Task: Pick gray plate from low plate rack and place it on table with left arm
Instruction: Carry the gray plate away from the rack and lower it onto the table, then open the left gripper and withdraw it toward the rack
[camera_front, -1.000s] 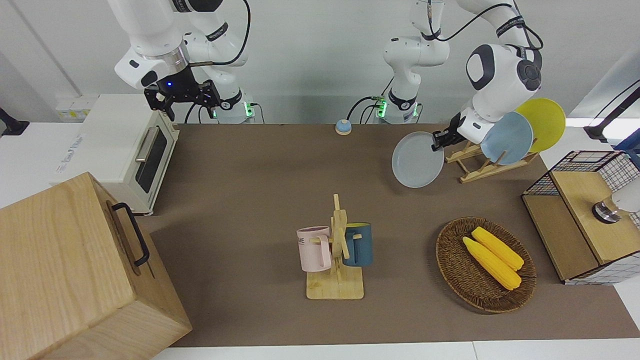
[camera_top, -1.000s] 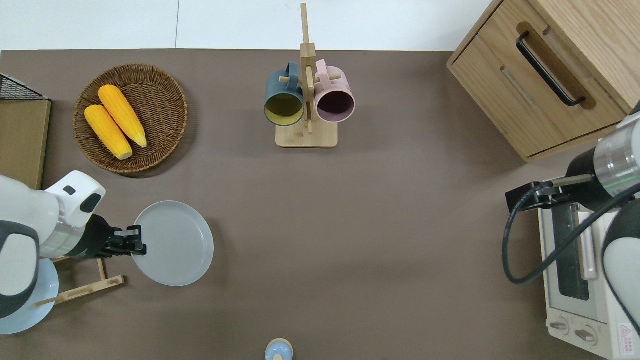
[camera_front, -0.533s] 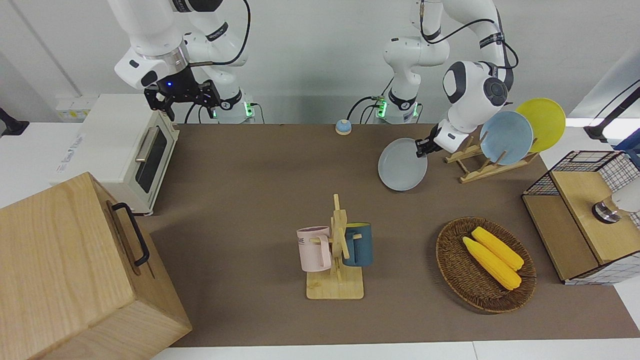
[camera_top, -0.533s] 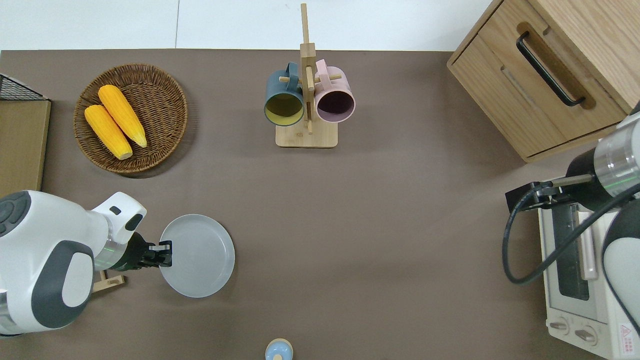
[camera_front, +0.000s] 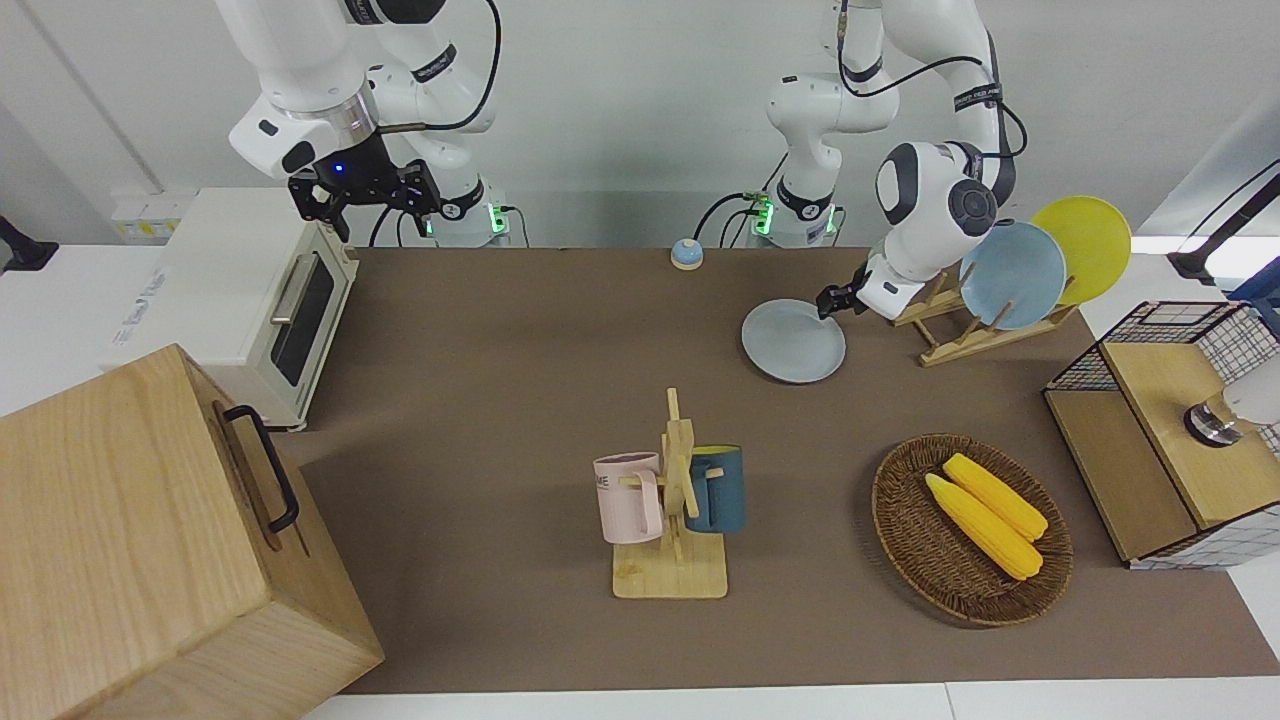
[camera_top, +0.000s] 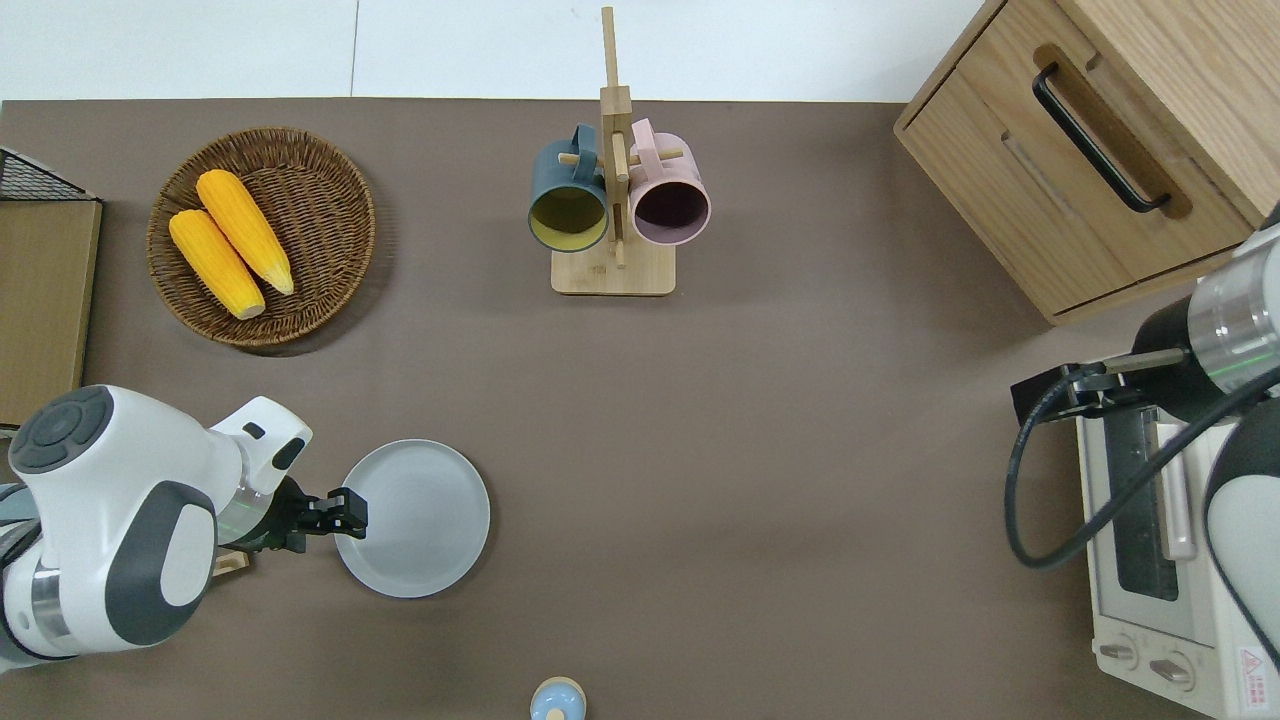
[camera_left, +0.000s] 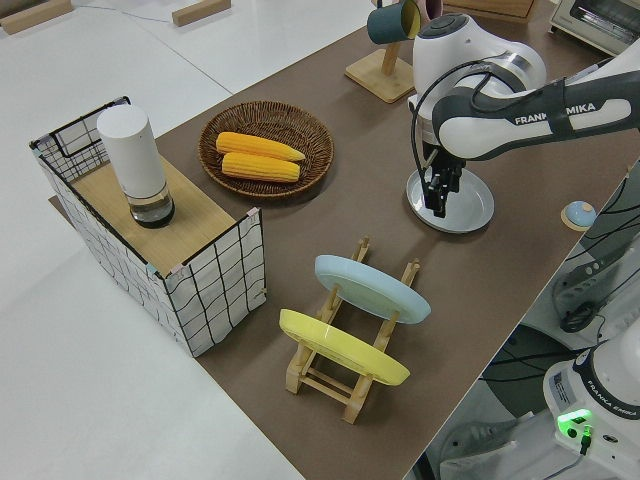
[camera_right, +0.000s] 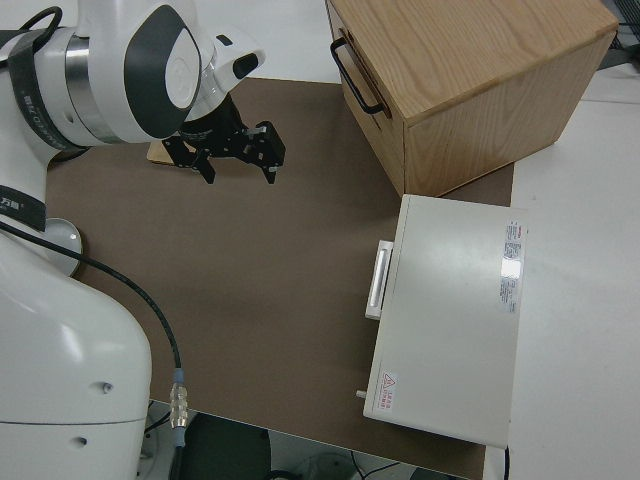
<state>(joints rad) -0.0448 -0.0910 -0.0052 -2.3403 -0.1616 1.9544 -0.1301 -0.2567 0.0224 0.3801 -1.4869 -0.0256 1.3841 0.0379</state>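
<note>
The gray plate (camera_front: 790, 345) lies level and low on the brown table (camera_front: 500, 350), beside the low plate rack (camera_front: 950, 340) and toward the middle of the table from it. It also shows in the overhead view (camera_top: 420, 535) and the left side view (camera_left: 470, 205). My left gripper (camera_top: 350, 503) is opening at the plate's rim on the side toward the rack, and it shows in the front view (camera_front: 828, 300) too. I cannot tell whether the plate's whole base touches the table. My right gripper (camera_right: 238, 170) is open, empty and parked.
The rack holds a light blue plate (camera_front: 1012, 275) and a yellow plate (camera_front: 1085, 245). A corn basket (camera_front: 970, 530) and a mug tree (camera_front: 672, 500) stand farther from the robots. A small blue bell (camera_front: 686, 253), a toaster oven (camera_front: 270, 300), a wooden cabinet (camera_front: 140, 540) and a wire crate (camera_front: 1170, 430) stand around the edges.
My left gripper has carried the gray plate away from the rack toward the table's middle, lowered it and tipped it from slanted to level at the tabletop. The right arm has not moved.
</note>
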